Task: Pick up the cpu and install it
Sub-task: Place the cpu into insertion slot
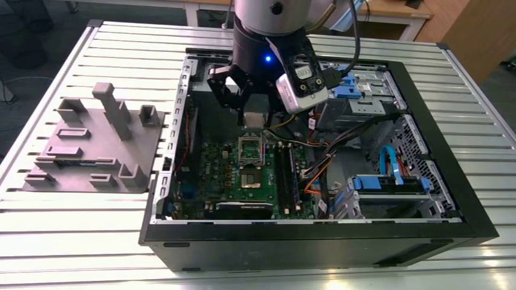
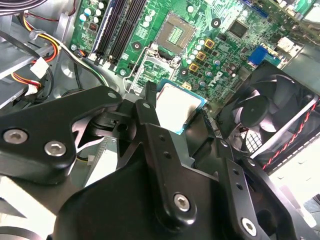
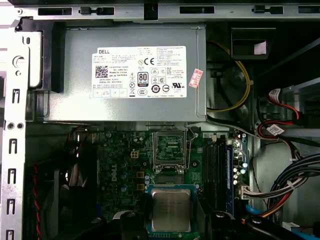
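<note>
Though small — silvery, green-edged cpu (image 3: 171,210)

Bright, even light from overhead washes the ribbed bench (image 1: 81,241) nearly white; the open computer case (image 1: 306,248) is dim and shadowed inside; a blue lamp (image 1: 267,58) glows on the arm (image 1: 266,18); in the first wrist view the chip (image 3: 171,210) has a dull sheen; the grey power box (image 3: 70,60) is evenly lit.

We are seeing an open computer case (image 1: 322,241) lying on a slatted table (image 1: 81,241), with a grey holder block (image 1: 93,148) sitting beside it on the exterior view's left. Inside, we are making out a green motherboard (image 1: 217,169), grey power supply (image 3: 125,107), black memory sticks (image 3: 214,170) and a fan (image 2: 260,112).
</note>
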### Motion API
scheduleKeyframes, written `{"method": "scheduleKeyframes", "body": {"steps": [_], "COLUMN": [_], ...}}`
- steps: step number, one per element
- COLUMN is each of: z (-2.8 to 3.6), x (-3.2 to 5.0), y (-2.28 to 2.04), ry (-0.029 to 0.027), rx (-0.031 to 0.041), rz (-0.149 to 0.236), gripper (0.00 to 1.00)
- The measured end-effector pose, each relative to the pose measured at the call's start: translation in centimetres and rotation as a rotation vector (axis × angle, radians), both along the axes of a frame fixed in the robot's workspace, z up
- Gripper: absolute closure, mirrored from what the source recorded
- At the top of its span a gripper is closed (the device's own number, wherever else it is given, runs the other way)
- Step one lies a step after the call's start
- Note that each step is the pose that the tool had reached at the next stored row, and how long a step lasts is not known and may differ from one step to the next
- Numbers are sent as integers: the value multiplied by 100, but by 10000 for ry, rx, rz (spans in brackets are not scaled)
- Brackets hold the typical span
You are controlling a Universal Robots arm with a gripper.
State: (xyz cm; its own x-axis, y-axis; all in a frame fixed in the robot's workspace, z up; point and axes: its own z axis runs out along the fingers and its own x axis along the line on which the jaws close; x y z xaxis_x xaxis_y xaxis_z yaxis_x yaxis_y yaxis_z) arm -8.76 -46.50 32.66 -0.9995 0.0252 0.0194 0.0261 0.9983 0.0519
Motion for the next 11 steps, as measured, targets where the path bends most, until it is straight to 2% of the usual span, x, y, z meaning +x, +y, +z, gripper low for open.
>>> {"method": "scheduleKeyframes", "body": {"steps": [4,7,9,11], "z": [-2,-23,-60,-97], "x": [0,0,4,21], "y": [-6,-59,-92,-97], "ry": [0,1,0,-1], "rx": [-6,-9,-7,-7], "rz": [8,30,34,36], "gripper": [53,53,53,53]}}
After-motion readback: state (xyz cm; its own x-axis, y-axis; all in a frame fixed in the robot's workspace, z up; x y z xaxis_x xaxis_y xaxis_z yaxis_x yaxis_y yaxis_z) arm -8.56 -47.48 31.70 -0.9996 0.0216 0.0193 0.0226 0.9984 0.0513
